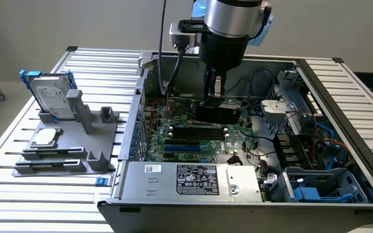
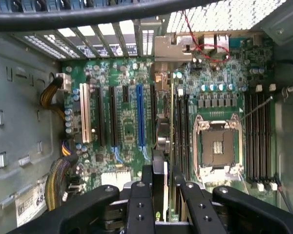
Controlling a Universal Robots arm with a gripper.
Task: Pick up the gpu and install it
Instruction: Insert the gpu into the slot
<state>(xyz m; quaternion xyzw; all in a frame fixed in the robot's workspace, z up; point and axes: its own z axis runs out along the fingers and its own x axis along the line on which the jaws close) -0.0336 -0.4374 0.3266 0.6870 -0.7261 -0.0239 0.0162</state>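
The gpu [image 1: 219,115] is a thin black card hanging upright inside the open computer case, just above the green motherboard [image 1: 193,138]. My gripper [image 1: 215,99] reaches down from above and is shut on the card's upper edge. In the wrist view the gpu [image 2: 162,136] appears edge-on between my black fingers [image 2: 139,204], and its silvery bracket [image 2: 173,48] points toward the slotted rear wall of the case. The card hangs between the blue expansion slot [image 2: 140,117] and the memory slots beside the CPU socket [image 2: 217,146].
A large grey labelled power-supply box [image 1: 193,179] sits at the near end of the case. Cables and a blue drive cage [image 1: 322,191] crowd the exterior view's right. Outside the case, a grey fixture [image 1: 70,145] holds a hard drive [image 1: 50,97] in a blue frame.
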